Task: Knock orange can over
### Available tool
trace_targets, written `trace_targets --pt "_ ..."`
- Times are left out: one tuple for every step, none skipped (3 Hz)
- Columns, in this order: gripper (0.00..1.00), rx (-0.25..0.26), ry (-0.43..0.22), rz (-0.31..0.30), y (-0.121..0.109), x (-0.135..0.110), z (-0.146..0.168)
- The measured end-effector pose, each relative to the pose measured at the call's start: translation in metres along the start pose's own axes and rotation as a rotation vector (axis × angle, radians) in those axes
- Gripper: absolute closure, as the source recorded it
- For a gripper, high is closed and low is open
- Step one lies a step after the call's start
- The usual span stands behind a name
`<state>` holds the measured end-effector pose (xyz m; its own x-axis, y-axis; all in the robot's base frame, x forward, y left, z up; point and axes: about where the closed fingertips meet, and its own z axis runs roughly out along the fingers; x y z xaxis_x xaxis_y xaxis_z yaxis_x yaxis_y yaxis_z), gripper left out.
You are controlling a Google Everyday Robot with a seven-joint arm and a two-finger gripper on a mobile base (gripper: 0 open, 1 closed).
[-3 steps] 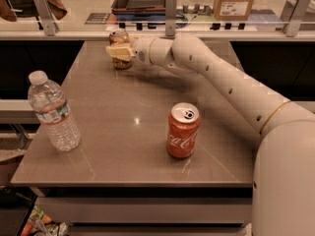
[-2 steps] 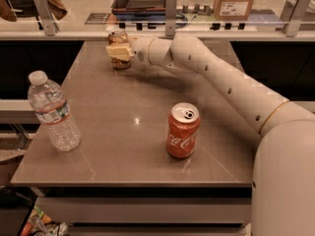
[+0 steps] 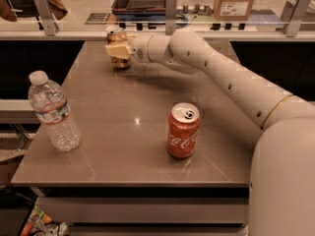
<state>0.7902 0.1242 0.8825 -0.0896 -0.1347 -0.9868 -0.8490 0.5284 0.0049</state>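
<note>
Orange can (image 3: 116, 35) is upright, so the knock is not yet done.

The worktop (image 3: 123, 117) carries three things, well apart from one another. The arm (image 3: 221, 77) reaches from the near right side across to the far left, low over the surface. A bottle (image 3: 53, 113) stands upright near the left edge, out of the arm's line. A red can (image 3: 183, 132) stands upright right of centre, towards the front, and it is not the one to tip. The orange can sits at the far end, left of the middle and close to the back edge.

The end effector (image 3: 117, 50) is right at that can. It covers the middle of the body on the camera side, with the silver top showing above it and the base below. It touches the can. It is clamped on the can.

I judge that the approach is over and the step in hand is the contact itself. The next move calls for a lift and tilt of the held can, so the can topples. The follow-through should be small, since the back edge is near and a fallen can could roll off.
</note>
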Motion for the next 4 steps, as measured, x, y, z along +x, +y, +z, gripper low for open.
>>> trace_targets --pt "1.00 0.006 0.087 -0.024 -0.001 -0.008 -0.004" --pt "1.00 0.012 0.163 -0.038 -0.008 -0.003 -0.007" --pt "1.00 0.024 0.261 -0.057 -0.014 0.004 -0.009" --pt "1.00 0.064 0.396 -0.098 -0.018 0.010 -0.015"
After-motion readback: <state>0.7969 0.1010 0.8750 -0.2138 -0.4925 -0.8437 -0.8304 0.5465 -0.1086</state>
